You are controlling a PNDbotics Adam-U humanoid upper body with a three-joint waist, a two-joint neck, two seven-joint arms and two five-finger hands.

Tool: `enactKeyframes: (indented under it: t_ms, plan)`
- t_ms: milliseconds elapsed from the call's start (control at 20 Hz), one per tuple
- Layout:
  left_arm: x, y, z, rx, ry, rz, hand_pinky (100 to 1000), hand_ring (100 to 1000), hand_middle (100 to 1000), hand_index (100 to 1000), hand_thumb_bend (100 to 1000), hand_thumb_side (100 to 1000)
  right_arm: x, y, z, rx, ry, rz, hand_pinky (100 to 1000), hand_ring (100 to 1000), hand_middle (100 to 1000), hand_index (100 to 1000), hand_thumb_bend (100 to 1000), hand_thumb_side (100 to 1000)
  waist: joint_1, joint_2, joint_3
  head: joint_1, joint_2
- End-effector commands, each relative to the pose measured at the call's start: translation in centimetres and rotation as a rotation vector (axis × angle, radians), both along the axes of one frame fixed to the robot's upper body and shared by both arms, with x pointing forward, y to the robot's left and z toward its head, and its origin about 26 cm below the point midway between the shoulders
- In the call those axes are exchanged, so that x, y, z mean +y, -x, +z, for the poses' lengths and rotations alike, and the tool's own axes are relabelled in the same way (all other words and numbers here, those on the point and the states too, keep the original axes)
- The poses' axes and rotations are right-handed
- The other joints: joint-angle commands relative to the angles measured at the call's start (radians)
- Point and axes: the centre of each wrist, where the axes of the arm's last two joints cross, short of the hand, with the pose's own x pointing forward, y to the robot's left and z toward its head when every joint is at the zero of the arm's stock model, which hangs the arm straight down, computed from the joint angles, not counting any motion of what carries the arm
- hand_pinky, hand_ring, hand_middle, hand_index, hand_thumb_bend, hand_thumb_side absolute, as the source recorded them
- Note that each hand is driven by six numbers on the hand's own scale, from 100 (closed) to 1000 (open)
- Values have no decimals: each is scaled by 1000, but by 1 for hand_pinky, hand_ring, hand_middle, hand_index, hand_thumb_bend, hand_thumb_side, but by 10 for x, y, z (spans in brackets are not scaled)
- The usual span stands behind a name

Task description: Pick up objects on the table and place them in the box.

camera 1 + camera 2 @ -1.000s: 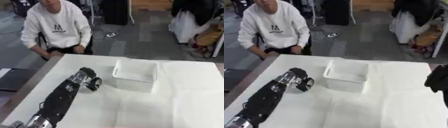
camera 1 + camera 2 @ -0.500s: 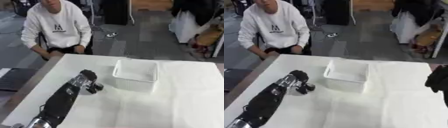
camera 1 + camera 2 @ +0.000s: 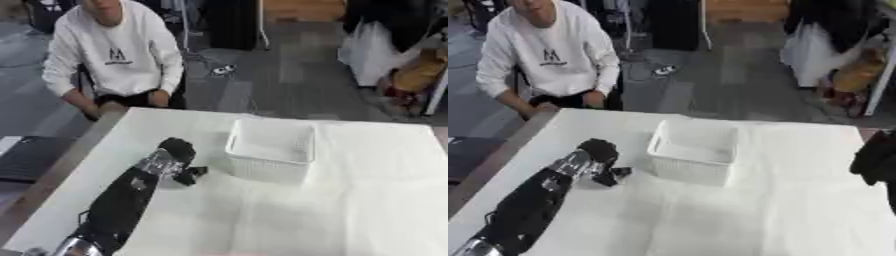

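The left arm enters from the lower left corner and lies across the white-covered bench, reaching toward its middle. The left hand sits low over the cloth, just left of the box. Its fingers are curled downward; whether they pinch anything cannot be told. A small dark shape shows at the hand's right lower edge, not separated from the fingers, on the side toward the box; its outline cannot be made out, nor whether it is part of the hand.

The box, a white open-topped basket, stands upright near the middle of the bench, just right of the hand and apart from it.

The right hand shows only as a dark shape at the right edge of the right eye view, well apart from the box; its finger state cannot be told.
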Motion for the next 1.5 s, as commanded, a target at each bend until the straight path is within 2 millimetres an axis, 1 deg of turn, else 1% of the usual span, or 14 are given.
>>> enactKeyframes:
  t_ms: [50, 100, 150, 200, 250, 300, 350, 400, 500, 550, 600, 750, 1150, 1500]
  plan:
    - [4, -5, 13, 2, -3, -41, 588, 749, 833, 858, 266, 801, -1, 1, 6, -151, 77, 35, 100, 381, 371, 485, 100, 874, -3, -10, 1, 7, -15]
    - [2, -5, 11, 20, 20, -70, 620, 761, 837, 852, 213, 781, -1, 1, 6, -151, 77, 35, 100, 381, 370, 485, 100, 874, -3, -9, 1, 7, -16]
    - [1, -4, 10, 30, 50, -107, 601, 735, 809, 829, 160, 783, -1, 1, 6, -151, 77, 35, 100, 381, 370, 484, 100, 875, -3, -9, 1, 8, -17]
    - [0, -4, 9, 26, 80, -142, 597, 723, 788, 787, 100, 818, -1, 1, 6, -150, 77, 35, 100, 381, 370, 484, 100, 875, -3, -9, 0, 8, -19]
    - [-2, -4, 8, 13, 111, -177, 571, 669, 742, 725, 100, 879, -1, 1, 6, -150, 78, 35, 100, 381, 370, 484, 100, 875, -3, -8, 0, 7, -19]
    - [-2, -4, 8, -3, 132, -206, 525, 584, 668, 651, 100, 886, -1, 1, 6, -150, 78, 35, 100, 381, 370, 484, 100, 875, -3, -8, -1, 7, -19]
    - [-3, -3, 7, -13, 142, -232, 498, 551, 622, 575, 100, 871, -1, 1, 5, -150, 78, 35, 100, 381, 370, 484, 100, 875, -3, -8, -1, 7, -19]
    - [-3, -3, 8, -19, 142, -261, 450, 489, 558, 487, 100, 856, -1, 1, 5, -149, 79, 34, 100, 381, 370, 484, 100, 875, -3, -8, -1, 8, -19]
    - [-4, -4, 10, -40, 134, -322, 243, 310, 379, 265, 100, 777, -1, 1, 5, -148, 79, 34, 100, 381, 369, 484, 100, 876, -2, -7, -2, 8, -20]
    - [-4, -4, 11, -50, 131, -352, 146, 238, 315, 208, 100, 756, -1, 1, 5, -148, 80, 34, 100, 381, 369, 484, 100, 875, -2, -7, -2, 7, -20]
    - [-4, -4, 12, -64, 130, -378, 100, 124, 226, 170, 100, 748, -1, 1, 5, -148, 80, 35, 100, 380, 369, 484, 100, 875, -2, -6, -2, 7, -20]
    - [-3, -5, 15, -115, 168, -434, 100, 100, 113, 138, 100, 719, -2, 1, 4, -145, 81, 34, 100, 380, 369, 484, 100, 875, -1, -7, -2, 7, -19]
    - [7, -3, 26, -291, 387, -492, 100, 100, 108, 132, 100, 672, -3, 1, 4, -144, 81, 32, 100, 384, 369, 484, 100, 875, -1, -10, 1, 2, -23]
    - [10, -3, 56, -380, 426, -517, 100, 100, 105, 131, 100, 664, -4, 0, 2, -141, 84, 29, 100, 384, 370, 484, 100, 876, -1, -15, 8, -3, -25]
